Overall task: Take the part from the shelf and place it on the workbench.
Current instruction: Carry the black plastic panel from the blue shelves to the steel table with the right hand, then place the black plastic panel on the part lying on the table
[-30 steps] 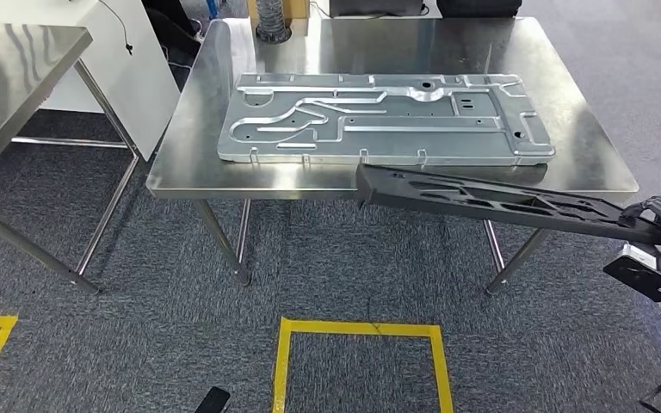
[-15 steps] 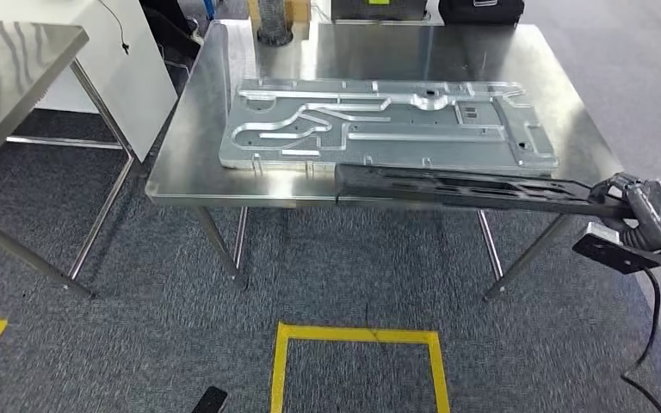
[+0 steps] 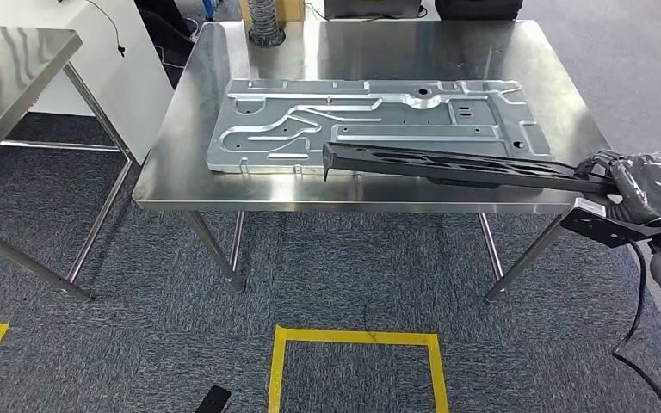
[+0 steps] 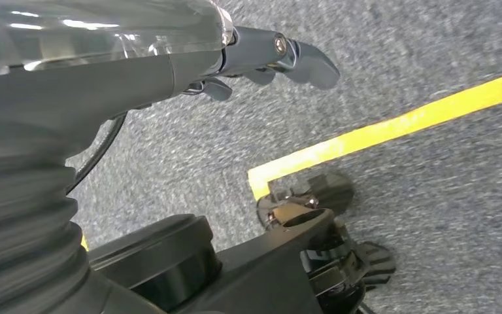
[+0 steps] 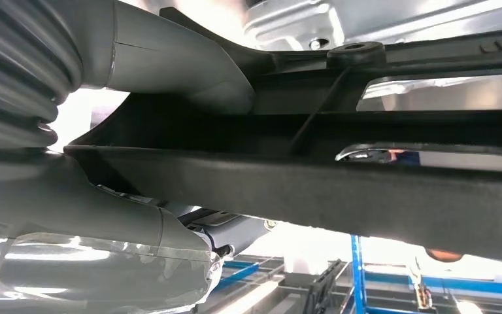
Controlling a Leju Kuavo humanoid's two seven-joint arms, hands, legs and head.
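the right hand (image 3: 641, 185) gripped one end of the long black part (image 3: 447, 165), which reached away from it over the workbench (image 3: 379, 43) and the metal plate (image 3: 310, 107). the left hand (image 4: 261, 55) hung empty, fingers loosely curled. carrying was still under way; lowering and release remained.

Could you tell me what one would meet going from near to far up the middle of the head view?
Yellow floor marking → grey carpet → workbench front edge → black part → silver plate → bare far tabletop.
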